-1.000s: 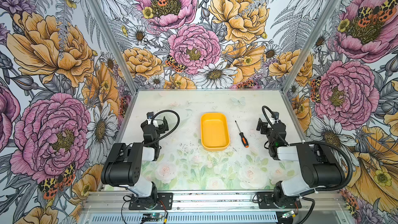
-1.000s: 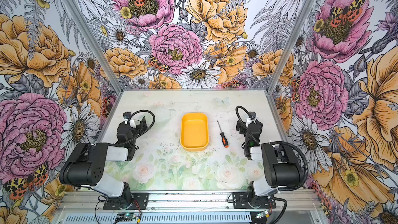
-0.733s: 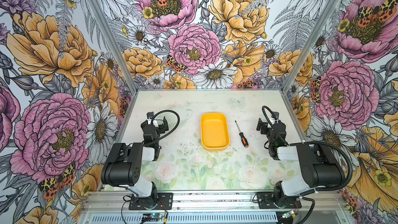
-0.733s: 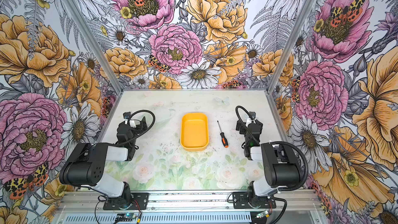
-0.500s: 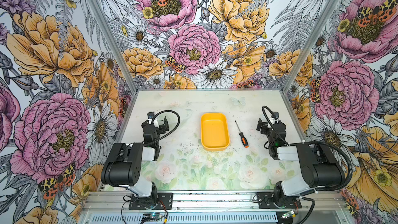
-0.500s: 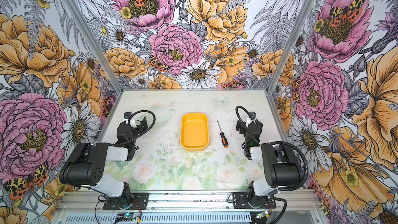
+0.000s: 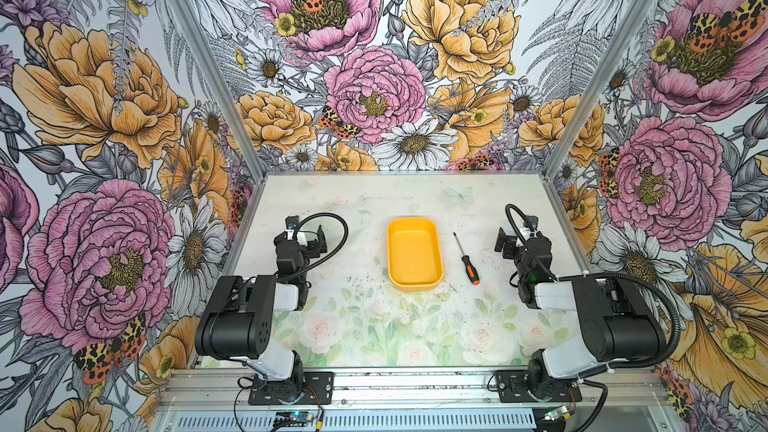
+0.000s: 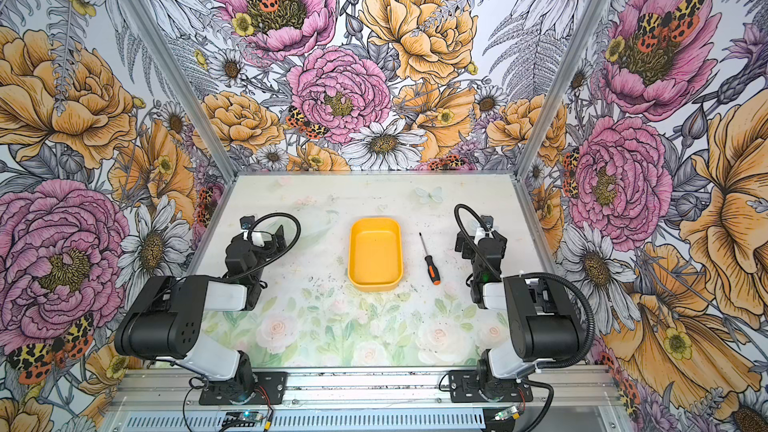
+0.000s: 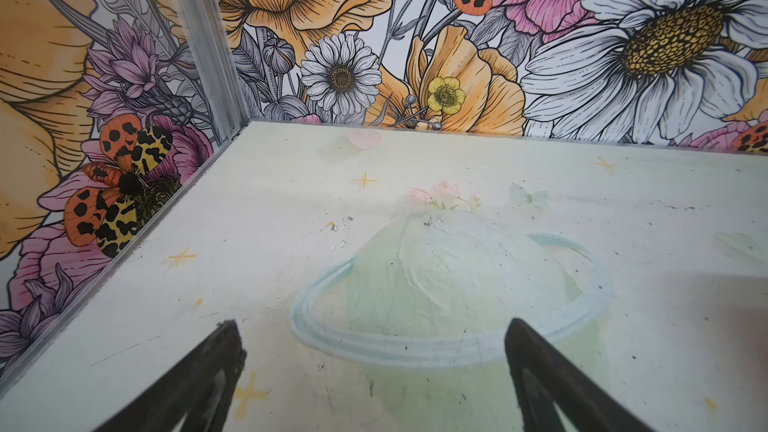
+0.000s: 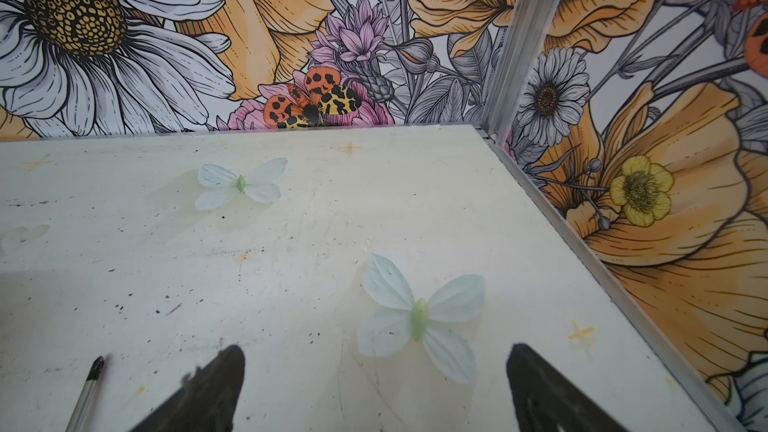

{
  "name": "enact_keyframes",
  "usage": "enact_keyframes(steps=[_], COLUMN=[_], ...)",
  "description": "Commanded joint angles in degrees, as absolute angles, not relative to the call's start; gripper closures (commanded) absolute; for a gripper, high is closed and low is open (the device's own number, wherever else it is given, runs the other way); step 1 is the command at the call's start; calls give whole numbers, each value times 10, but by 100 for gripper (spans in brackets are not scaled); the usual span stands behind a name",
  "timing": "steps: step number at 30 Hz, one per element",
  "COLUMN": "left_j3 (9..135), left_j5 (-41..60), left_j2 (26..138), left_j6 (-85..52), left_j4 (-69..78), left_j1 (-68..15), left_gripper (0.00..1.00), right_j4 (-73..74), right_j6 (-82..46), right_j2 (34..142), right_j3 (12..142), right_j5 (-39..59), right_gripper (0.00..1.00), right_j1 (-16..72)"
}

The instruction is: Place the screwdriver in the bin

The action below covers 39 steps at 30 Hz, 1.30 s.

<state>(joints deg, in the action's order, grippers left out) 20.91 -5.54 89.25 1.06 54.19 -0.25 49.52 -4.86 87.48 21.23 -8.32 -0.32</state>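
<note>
The empty yellow-orange bin [image 7: 413, 253] [image 8: 375, 253] sits mid-table in both top views. Just right of it the screwdriver [image 7: 465, 257] [image 8: 428, 259] lies flat, with its black and orange handle toward the front and its thin shaft pointing back. My right gripper [image 7: 515, 238] [image 10: 375, 350] rests to the right of the screwdriver, open and empty. Only the shaft tip [image 10: 93, 376] shows beside its dark fingers [image 10: 216, 384] in the right wrist view. My left gripper [image 7: 305, 234] [image 9: 372, 326] rests left of the bin, open over bare table, with nothing between its fingers.
Floral walls close the table on three sides, with metal corner posts [image 9: 208, 47] [image 10: 515, 43] at the back. Both arm bases stand on the front rail [image 7: 415, 384]. The table top [image 7: 374, 317] carries a printed pattern that includes butterflies and roses.
</note>
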Motion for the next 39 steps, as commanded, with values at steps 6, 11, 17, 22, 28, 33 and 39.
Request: enact_keyframes(steps=[6, 11, 17, 22, 28, 33, 39], left_j3=[213, 214, 224, 261, 291, 314, 367], left_j5=[-81, -78, -53, -31, 26, 54, 73], left_j2=[889, 889, 860, 772, 690, 716, 798], left_j6=[14, 12, 7, 30, -13, -70, -83], left_j4=[545, 544, 504, 367, 299, 290, 272], left_j1=[-10, -8, 1, -11, -35, -82, -142], left_gripper=[1, 1, 1, 1, 1, 1, 1], right_j4=[501, 501, 418, 279, 12, -55, -61], right_j6=[-42, -43, -37, -50, -104, -135, -174], right_j2=[879, 879, 829, 730, 692, 722, 761], right_j3=[222, 221, 246, 284, 393, 399, 379], right_j5=[-88, -89, -63, -42, 128, 196, 166], right_gripper=[0, 1, 1, 4, 6, 7, 13], right_j1=[1, 0, -1, 2, 12, 50, 77])
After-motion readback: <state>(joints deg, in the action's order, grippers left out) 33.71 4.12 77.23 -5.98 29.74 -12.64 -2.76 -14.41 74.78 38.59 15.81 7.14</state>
